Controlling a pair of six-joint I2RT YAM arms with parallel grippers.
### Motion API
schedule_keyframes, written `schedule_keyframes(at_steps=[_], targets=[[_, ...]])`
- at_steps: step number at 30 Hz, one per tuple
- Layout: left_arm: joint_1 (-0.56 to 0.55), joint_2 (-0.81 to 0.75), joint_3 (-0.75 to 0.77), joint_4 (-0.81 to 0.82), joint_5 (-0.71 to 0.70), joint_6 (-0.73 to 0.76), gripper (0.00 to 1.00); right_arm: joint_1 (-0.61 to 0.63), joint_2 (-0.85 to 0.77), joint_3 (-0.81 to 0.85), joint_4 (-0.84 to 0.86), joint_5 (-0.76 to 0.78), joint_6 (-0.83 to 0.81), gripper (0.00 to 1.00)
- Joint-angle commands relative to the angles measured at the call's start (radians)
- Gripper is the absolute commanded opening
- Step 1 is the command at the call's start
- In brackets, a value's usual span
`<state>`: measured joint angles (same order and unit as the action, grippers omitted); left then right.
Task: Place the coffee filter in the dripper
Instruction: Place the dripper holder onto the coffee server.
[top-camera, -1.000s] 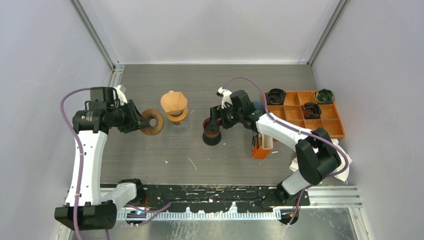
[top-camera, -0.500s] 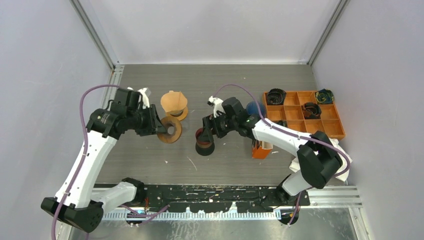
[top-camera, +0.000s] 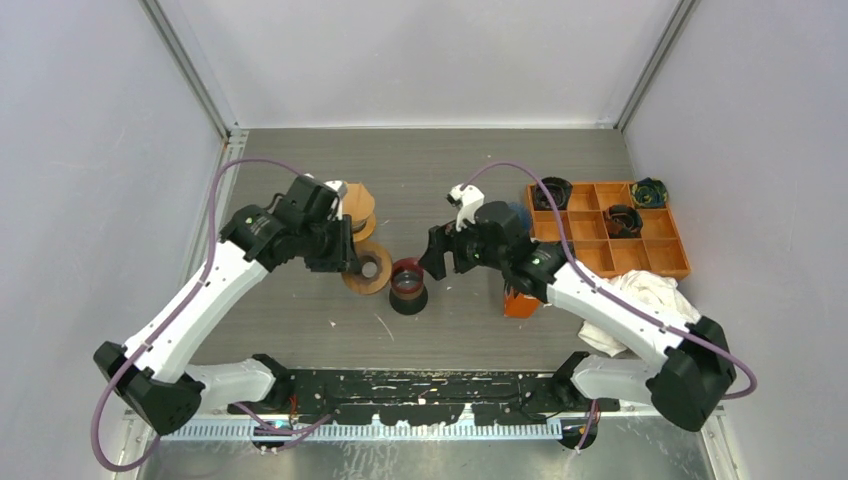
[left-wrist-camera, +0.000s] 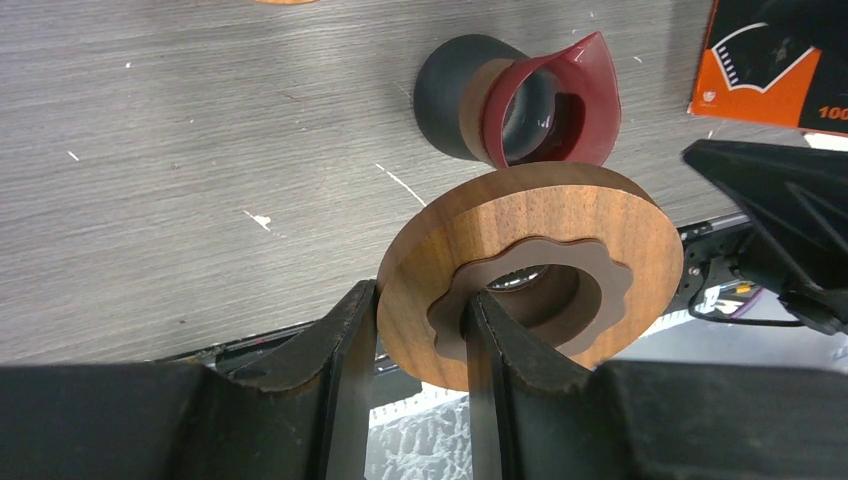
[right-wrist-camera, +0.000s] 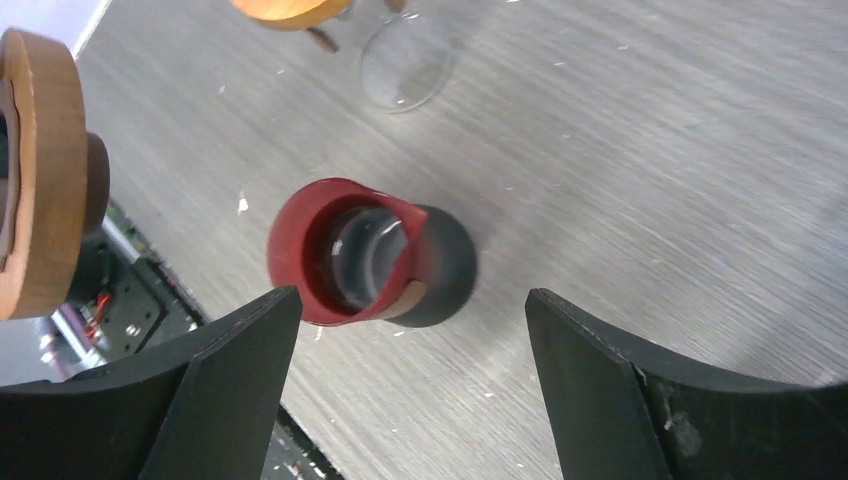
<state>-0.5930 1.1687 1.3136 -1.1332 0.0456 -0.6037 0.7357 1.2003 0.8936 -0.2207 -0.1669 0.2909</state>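
Observation:
My left gripper (top-camera: 346, 262) is shut on a wooden ring with a brown scalloped insert (top-camera: 368, 268). It holds the ring at a tilt just left of a red-rimmed glass vessel with a dark base (top-camera: 408, 286). In the left wrist view my fingers (left-wrist-camera: 352, 340) pinch the ring (left-wrist-camera: 530, 270) at its rim, with the vessel (left-wrist-camera: 530, 100) beyond. My right gripper (top-camera: 441, 254) is open and empty just right of the vessel (right-wrist-camera: 365, 265). A brown paper filter cone (top-camera: 358, 203) stands behind my left wrist, partly hidden.
An orange compartment tray (top-camera: 660, 270) with dark parts sits at the right. An orange and black box (top-camera: 520, 298) and a white cloth (top-camera: 640, 300) lie under the right arm. A clear glass piece (right-wrist-camera: 405, 70) lies on the table near the filter.
My left arm has carried the wooden ring rightward up to the vessel. My right gripper moved the vessel slightly left and nearer, then let go and drew back to the right.

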Motion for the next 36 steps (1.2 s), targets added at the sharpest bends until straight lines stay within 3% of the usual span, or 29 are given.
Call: schedule_keyframes(at_steps=[1, 13, 21, 36], targets=[[-0.057, 0.046, 0.074, 0.069, -0.064, -0.017, 0.27, -0.002, -0.097, -0.032, -0.009, 0.222, -0.001, 0.9], [-0.19, 0.276, 0.204, 0.062, -0.179, 0.004, 0.28, -0.003, -0.252, -0.155, 0.018, 0.372, 0.036, 0.9], [-0.198, 0.36, 0.223, 0.078, -0.217, 0.02, 0.29, -0.004, -0.287, -0.196, 0.047, 0.376, 0.036, 0.9], [-0.198, 0.436, 0.216, 0.101, -0.164, 0.033, 0.34, -0.003, -0.292, -0.202, 0.047, 0.376, 0.023, 0.9]])
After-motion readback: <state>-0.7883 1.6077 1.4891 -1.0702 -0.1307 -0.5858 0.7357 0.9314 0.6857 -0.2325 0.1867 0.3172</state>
